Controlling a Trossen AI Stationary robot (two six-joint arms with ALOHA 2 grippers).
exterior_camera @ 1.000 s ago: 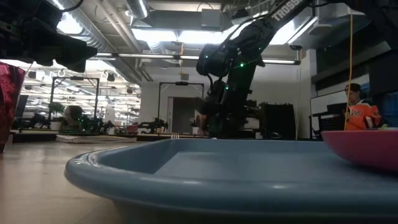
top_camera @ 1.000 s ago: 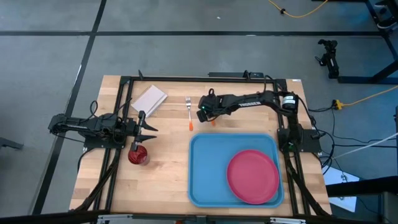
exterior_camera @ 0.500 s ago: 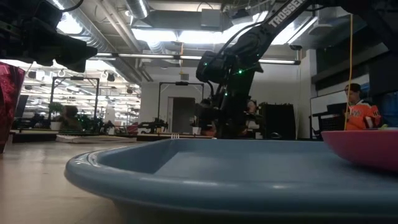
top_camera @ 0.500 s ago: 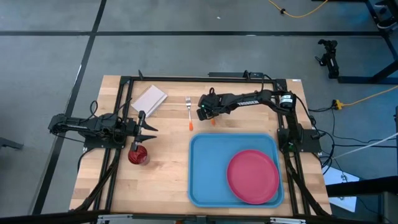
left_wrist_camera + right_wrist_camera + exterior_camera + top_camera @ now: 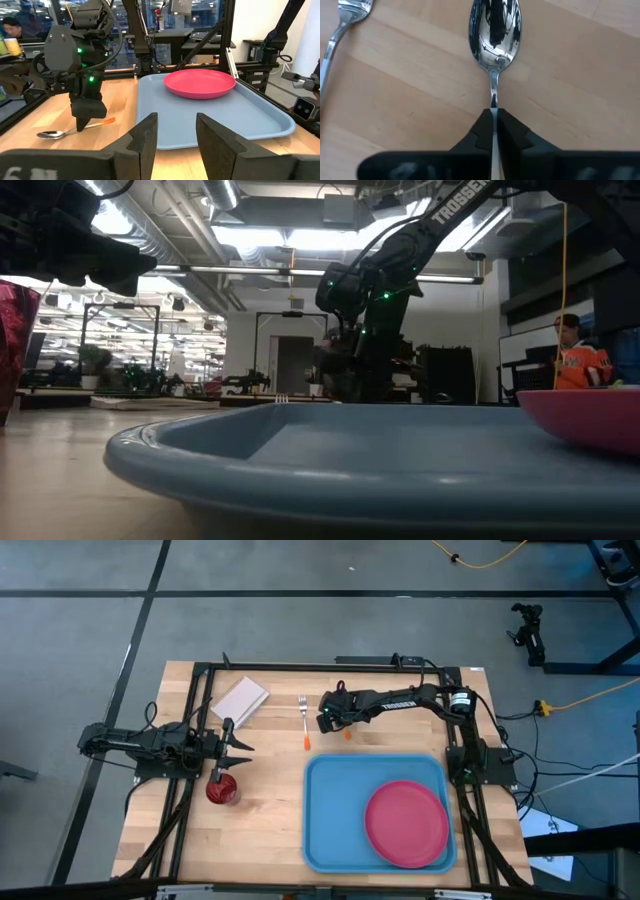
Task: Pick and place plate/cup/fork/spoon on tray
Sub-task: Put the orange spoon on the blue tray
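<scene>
My right gripper [image 5: 327,721] stands over the wood at the table's far middle, shut on the spoon [image 5: 495,30], whose orange handle tip [image 5: 347,735] shows beside it. The fork [image 5: 303,718] lies flat just left of it. The pink-red plate [image 5: 406,823] lies in the light-blue tray [image 5: 330,810]. The dark red cup [image 5: 222,790] stands on the table near my left gripper [image 5: 238,745], which is open, empty and held above the wood. My right gripper pinches the spoon's thin handle [image 5: 493,107] between its two fingers, a short way behind the bowl. The fingers [image 5: 84,119] come from above, pointing down, and lie across the handle. The spoon's bowl [image 5: 50,134] rests on the table.
A pale rectangular pad [image 5: 240,700] lies at the far left. Black frame rails run along the table's left, far and right sides. The tray's left half is bare. A person [image 5: 578,358] sits in the room beyond the table.
My right arm has shifted slightly over the spoon, and the spoon's orange handle tip has swung a little toward the table's right edge.
</scene>
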